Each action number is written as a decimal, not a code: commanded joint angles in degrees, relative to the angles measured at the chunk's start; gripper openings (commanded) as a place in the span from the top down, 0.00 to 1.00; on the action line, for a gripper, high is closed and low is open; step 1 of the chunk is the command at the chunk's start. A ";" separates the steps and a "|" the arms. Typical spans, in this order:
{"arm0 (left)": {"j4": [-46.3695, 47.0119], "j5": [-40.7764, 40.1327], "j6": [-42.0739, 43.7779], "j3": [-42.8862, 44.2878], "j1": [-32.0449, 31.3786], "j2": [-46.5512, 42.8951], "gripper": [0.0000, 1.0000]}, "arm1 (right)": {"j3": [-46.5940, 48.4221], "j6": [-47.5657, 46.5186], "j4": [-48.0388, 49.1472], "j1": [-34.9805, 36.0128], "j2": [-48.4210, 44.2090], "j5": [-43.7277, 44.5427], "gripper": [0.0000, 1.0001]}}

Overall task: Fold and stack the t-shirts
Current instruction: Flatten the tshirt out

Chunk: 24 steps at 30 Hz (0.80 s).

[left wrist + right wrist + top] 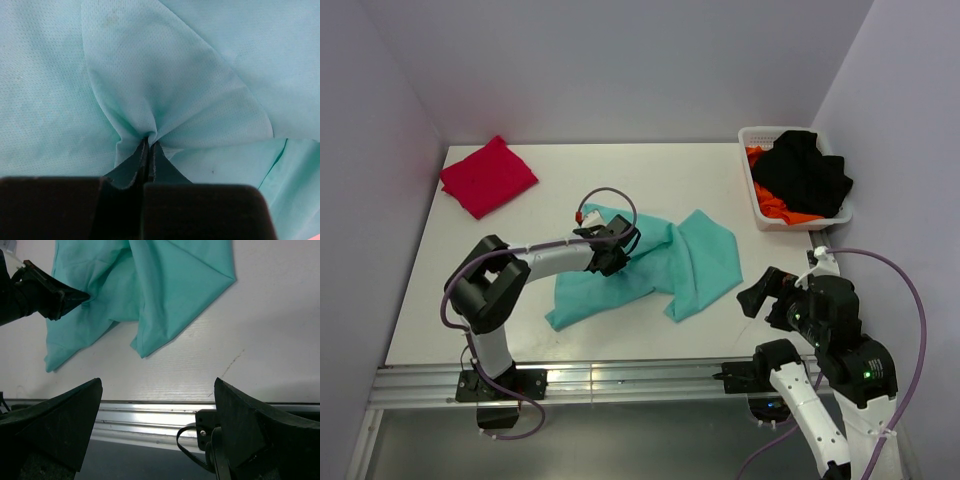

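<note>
Teal t-shirt (650, 265): crumpled, centre of worktop (620, 170), toward front edge. Left jaws: clamped on a thin pinch of it. Right jaws: apart, empty, front right corner. Risk: pinch may slip under pull; one-sided drag may bunch the cloth.

Left wrist view's edges crop teal t-shirt (165, 85).

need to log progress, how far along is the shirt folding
Done: the red t-shirt lies folded at the far left corner. In hand: the left pincer is shut on the teal t-shirt, crumpled mid-table; the right pincer hangs open. Left: fold the teal one, stack it, then likely the clothes in the basket.
</note>
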 commanded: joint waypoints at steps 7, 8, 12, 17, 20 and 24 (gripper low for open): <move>-6.10 -2.75 1.84 5.77 0.74 -5.26 0.99 | 0.85 -0.75 1.27 0.34 -0.74 0.12 0.00; -6.37 -2.75 2.02 6.12 0.91 -6.13 0.98 | 0.85 -0.67 1.44 0.34 -0.83 0.21 0.00; -8.30 -2.75 3.16 8.40 1.88 -6.32 0.98 | 0.85 -0.49 1.35 0.34 -1.09 0.47 0.00; -9.09 -2.58 3.69 8.94 2.23 -7.11 0.97 | 0.94 -0.58 1.44 0.34 -0.56 0.12 0.00; -9.27 -2.40 3.69 8.50 2.49 -7.72 0.96 | 1.20 -0.49 1.35 0.34 -0.39 0.21 0.00; -9.53 -2.40 4.22 8.41 2.93 -8.25 1.00 | 1.20 -0.14 1.35 0.34 -0.83 0.65 0.00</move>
